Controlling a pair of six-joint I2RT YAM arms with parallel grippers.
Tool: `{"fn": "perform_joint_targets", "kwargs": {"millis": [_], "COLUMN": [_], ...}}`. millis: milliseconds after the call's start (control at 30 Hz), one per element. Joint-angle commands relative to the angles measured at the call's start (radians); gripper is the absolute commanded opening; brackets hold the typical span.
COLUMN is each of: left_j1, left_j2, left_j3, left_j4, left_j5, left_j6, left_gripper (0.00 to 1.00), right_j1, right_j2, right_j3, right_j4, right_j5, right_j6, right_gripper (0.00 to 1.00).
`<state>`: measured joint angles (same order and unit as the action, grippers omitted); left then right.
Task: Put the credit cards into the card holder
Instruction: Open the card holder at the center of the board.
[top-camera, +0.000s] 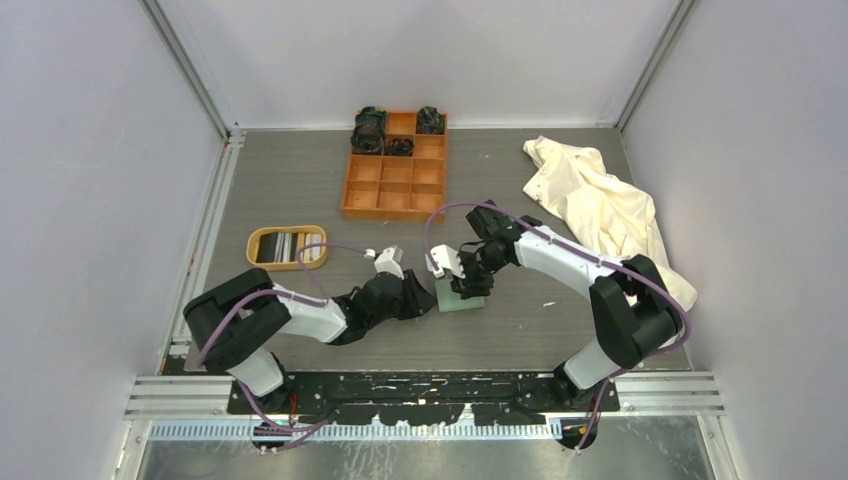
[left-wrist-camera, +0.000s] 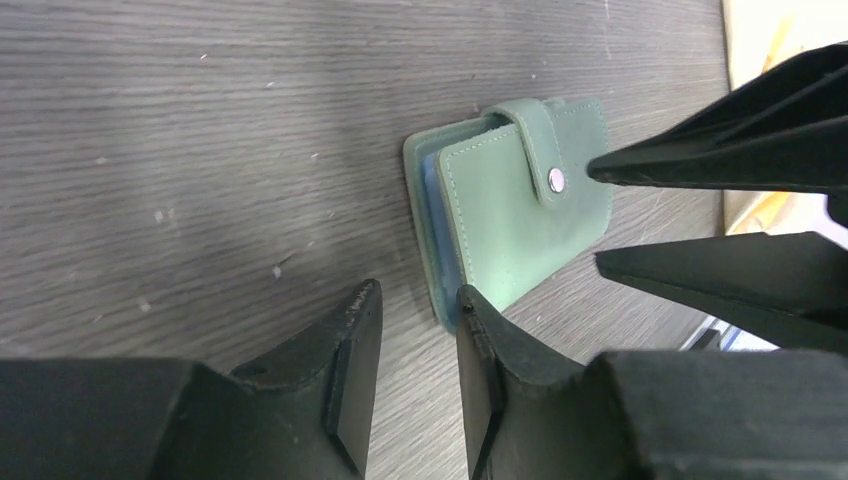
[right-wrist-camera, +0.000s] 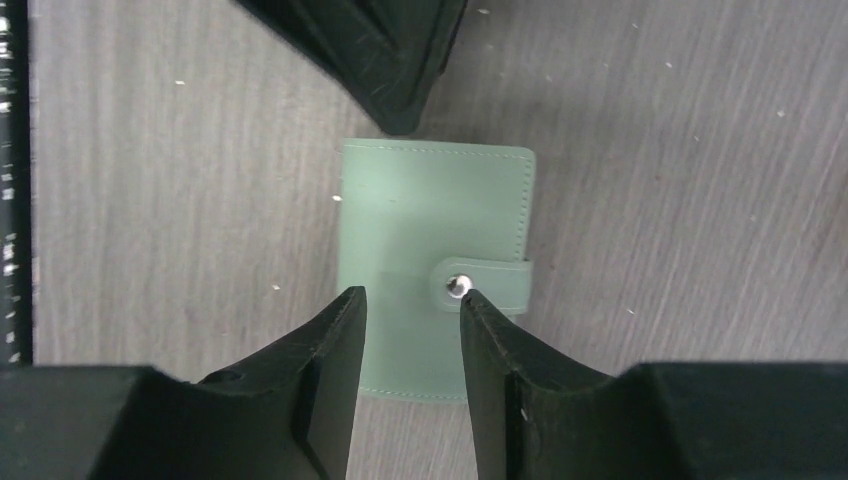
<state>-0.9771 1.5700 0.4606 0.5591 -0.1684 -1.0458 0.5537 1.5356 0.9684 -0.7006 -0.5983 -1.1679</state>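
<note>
Probably a lab test cell — white panel walls (top-camera: 60, 200), aluminium rails (top-camera: 160, 395).

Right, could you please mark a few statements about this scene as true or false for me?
1. The wooden tray holds credit cards. True.
2. The card holder lies in that tray. False: it lies on the table, between the left end effector and the right end effector.
3. The card holder's strap hangs unfastened. False: it is snapped shut.
4. A cream cloth lies on the table's right side. True.
</note>
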Motion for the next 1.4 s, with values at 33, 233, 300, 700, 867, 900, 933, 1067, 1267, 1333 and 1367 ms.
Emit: {"fn": "perform_joint_targets", "kwargs": {"millis": [33,233,300,700,867,900,933,1067,1267,1333,1367], "left_j1": [-0.002,-0.003,-0.002,-0.003,0.002,0.005,0.007,0.024,0.068,0.091,0.105], "left_j2": [0.083,0.094,0.088,0.159,0.170,0.171,0.168,0.137,0.091,0.077,0.066], "left_j3": [0.056,0.064,0.065,0.112,0.110,0.108,0.104,0.072,0.068,0.079,0.086], "left_j4": [0.185,0.182,0.170,0.177,0.164,0.157,0.150,0.125,0.085,0.082,0.066], "left_j5": [0.003,0.008,0.007,0.032,0.032,0.033,0.033,0.041,0.128,0.162,0.197], "left_j6": [-0.039,-0.043,-0.041,-0.028,-0.008,0.002,0.015,0.096,0.216,0.244,0.261], "left_gripper": [0.35,0.35,0.35,0.28,0.04,0.01,0.00,0.00,0.00,0.01,0.05], "right_j1": [0.010,0.013,0.014,0.013,0.012,0.010,0.002,-0.060,-0.155,-0.180,-0.191], "right_j2": [0.029,0.066,0.084,0.091,0.065,0.058,0.051,0.019,-0.002,0.003,0.006], "right_j3": [-0.007,-0.012,-0.008,0.014,0.018,0.021,0.028,0.055,0.060,0.072,0.083], "right_j4": [0.128,0.135,0.129,0.123,0.130,0.136,0.139,0.138,0.138,0.112,0.094], "right_j5": [0.082,0.119,0.137,0.169,0.148,0.146,0.129,0.055,0.005,-0.034,-0.056], "right_j6": [0.079,0.088,0.090,0.190,0.238,0.265,0.292,0.433,0.570,0.616,0.647], "right_gripper": [0.45,0.44,0.40,0.07,0.01,0.01,0.01,0.01,0.01,0.01,0.01]}}
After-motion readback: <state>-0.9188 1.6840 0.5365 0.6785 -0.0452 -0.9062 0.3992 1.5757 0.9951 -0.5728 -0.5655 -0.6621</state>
